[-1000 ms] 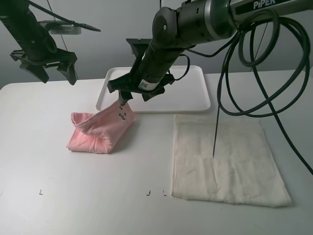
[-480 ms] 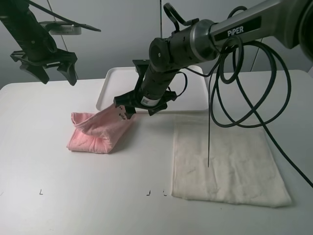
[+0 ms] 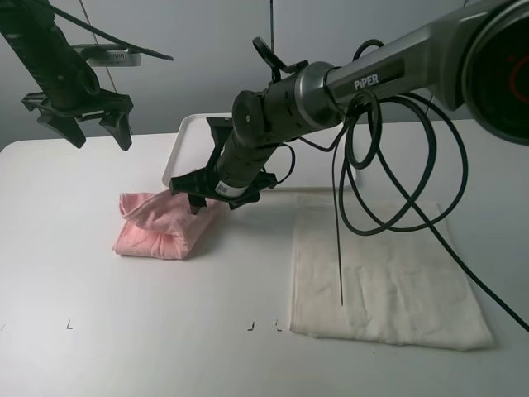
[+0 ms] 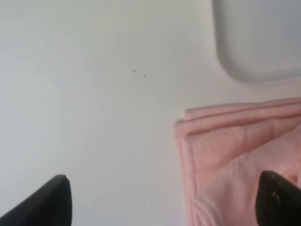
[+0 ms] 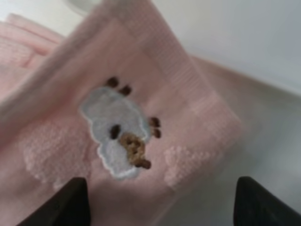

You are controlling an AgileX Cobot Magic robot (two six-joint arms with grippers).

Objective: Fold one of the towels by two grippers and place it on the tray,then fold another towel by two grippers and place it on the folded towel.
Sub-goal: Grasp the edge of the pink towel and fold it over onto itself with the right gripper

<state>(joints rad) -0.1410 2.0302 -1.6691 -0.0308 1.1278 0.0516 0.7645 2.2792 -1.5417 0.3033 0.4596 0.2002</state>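
Towel [image 3: 153,231], pink, bunched, right gripper [image 3: 215,202] open at corner, left gripper [image 3: 99,137] spread.

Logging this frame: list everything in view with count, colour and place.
table: one, white
tray: one, white, table's back
pink towel: one, pale pink, loosely folded, front-left of the tray
embroidered patch: one, white and brown, on the pink towel
cream towel: one, cream-white, flat, table's right side
left gripper: one, black, open, raised at back left
right gripper: one, black, at the pink towel's tray-side corner, jaws apart
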